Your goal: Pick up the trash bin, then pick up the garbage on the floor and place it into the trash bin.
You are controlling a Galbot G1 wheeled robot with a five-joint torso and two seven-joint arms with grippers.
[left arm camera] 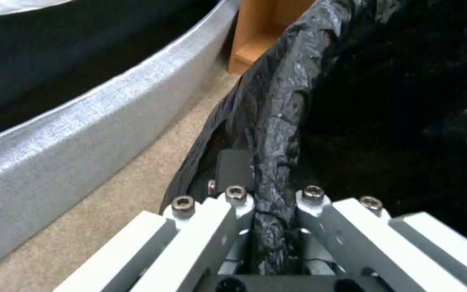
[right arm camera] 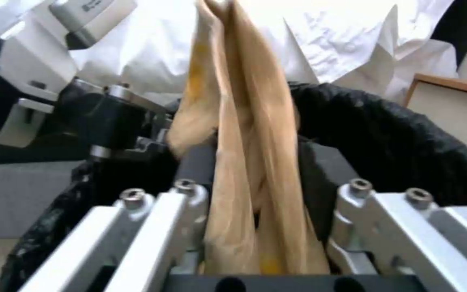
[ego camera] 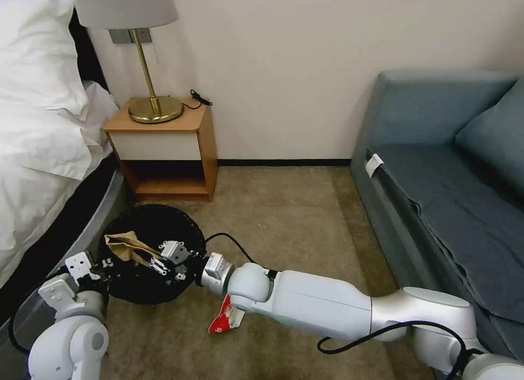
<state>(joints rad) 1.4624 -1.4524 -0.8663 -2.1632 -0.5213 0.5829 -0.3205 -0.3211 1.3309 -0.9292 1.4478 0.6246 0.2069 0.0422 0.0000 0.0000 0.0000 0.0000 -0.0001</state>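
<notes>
Right end effector [ego camera: 154, 258] releases paper [ego camera: 126, 245] over bin [ego camera: 143, 290].

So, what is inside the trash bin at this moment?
Over the trash bin's opening, the right pincer releases crumpled brown paper. The left pincer clamps the rim. The black bag's depths are dark, so anything lower is hidden.

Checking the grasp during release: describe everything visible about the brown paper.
The brown paper is crumpled, tan and creased, with yellowish stains. The right gripper is opening its jaws, releasing it over the opening of the trash bin, which is lined with a black bag. Its free end sticks out past the jaws toward the left gripper clamping the bin's rim.
</notes>
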